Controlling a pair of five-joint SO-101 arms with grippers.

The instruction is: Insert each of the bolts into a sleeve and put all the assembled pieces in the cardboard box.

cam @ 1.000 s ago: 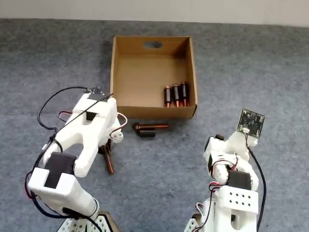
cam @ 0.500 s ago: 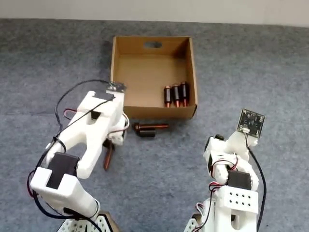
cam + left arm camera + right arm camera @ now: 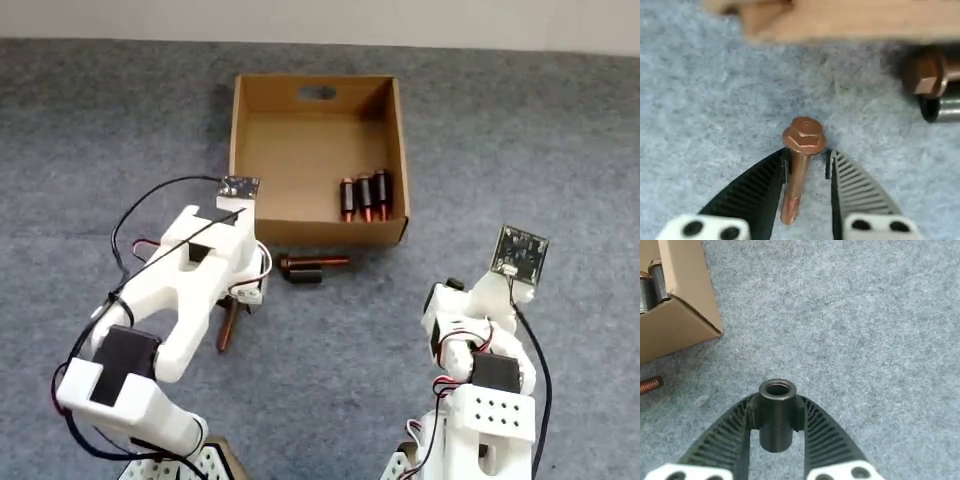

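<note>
My left gripper is closing on a copper bolt, just in front of the cardboard box's near left corner. The bolt's hex head points toward the box wall. Low at the right, my right gripper is shut on a black sleeve, its bore facing away from the wrist. A second copper bolt lies beside a loose black sleeve on the carpet by the box front. Three assembled pieces lie in the box's near right corner.
Grey carpet covers the table. The box's near right corner sits ahead of my right gripper, and the loose bolt's tip lies on the carpet nearby. Open carpet stretches between the two arms and to the right of the box.
My left arm has swung toward the box front, carrying the bolt a little forward and tilting it. The right arm has stayed still with its sleeve.
</note>
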